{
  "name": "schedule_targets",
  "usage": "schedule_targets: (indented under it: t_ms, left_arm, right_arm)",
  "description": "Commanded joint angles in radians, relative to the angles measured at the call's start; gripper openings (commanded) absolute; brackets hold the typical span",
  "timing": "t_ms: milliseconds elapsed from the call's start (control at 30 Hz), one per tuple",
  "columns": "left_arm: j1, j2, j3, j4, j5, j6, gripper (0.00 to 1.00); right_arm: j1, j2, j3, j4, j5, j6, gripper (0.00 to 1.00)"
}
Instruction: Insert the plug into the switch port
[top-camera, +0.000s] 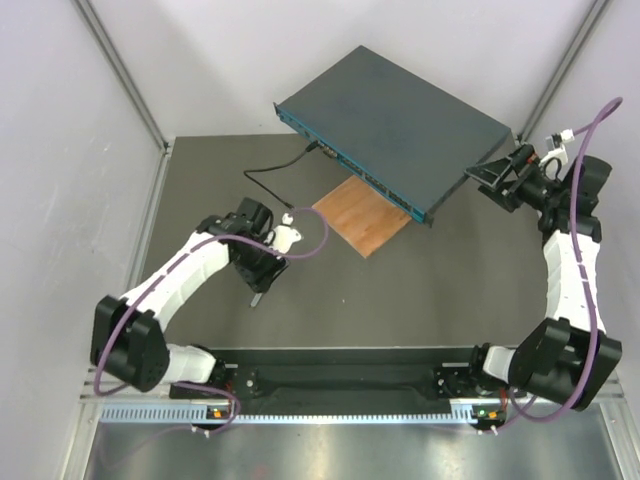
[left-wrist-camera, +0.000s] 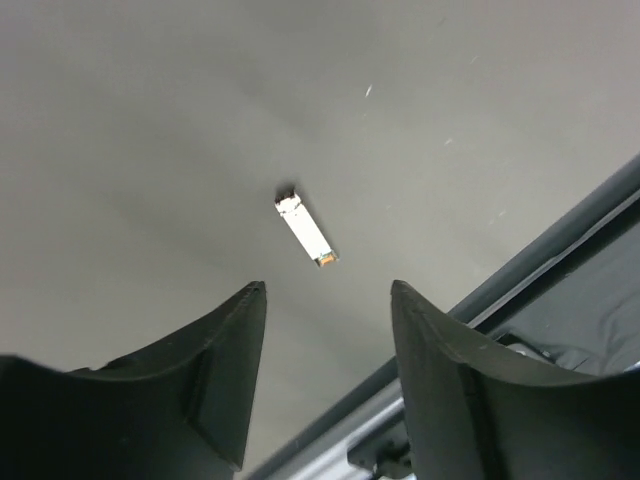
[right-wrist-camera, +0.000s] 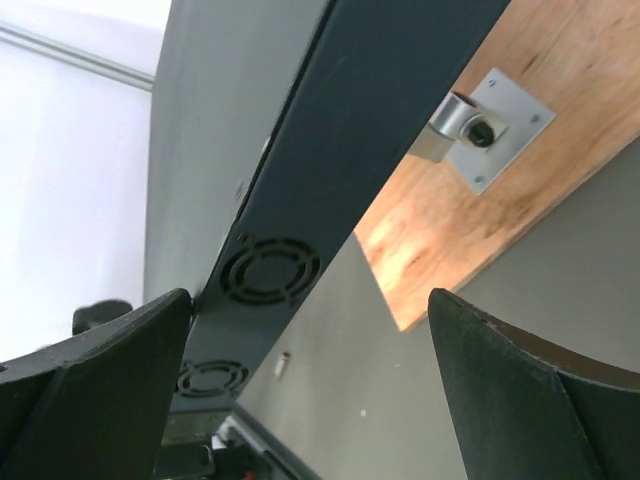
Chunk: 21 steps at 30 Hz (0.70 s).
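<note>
From above, the switch (top-camera: 400, 120) rests tilted on a wooden board (top-camera: 362, 215), with the right gripper (top-camera: 490, 183) at its corner and the left gripper (top-camera: 262, 280) over the table (top-camera: 450, 290); the left wrist view shows that gripper released, the plug (left-wrist-camera: 305, 230) lying loose on the table just ahead of it, so pickup seems the step in hand: descend, straddle, close. The right wrist view shows jaws spread wide beside the switch's vented side, gripping nothing.

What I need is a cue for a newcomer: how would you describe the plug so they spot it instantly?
Look at the dark table in front of the switch and wooden board. Just beyond the left end effector lies the plug, loose on the surface. It is a small silvery-white bar, unlike the black cable nearby.
</note>
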Motion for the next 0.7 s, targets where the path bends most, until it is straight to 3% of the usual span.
schedule_targets:
  t_ms: [0, 300, 667]
  left_arm:
    - [0.002, 0.078, 0.007, -0.011, -0.078, -0.008, 0.57]
    - [0.001, 0.262, 0.013, 0.014, -0.11, -0.109, 0.45]
    - [0.001, 0.377, 0.019, 0.086, -0.225, -0.183, 0.38]
  right_arm:
    - [-0.023, -0.067, 0.058, -0.117, 0.024, -0.149, 1.0]
    - [-0.029, -0.145, 0.132, -0.215, 0.066, -0.285, 1.0]
    - [-0.031, -0.156, 0.19, -0.235, 0.061, -0.312, 1.0]
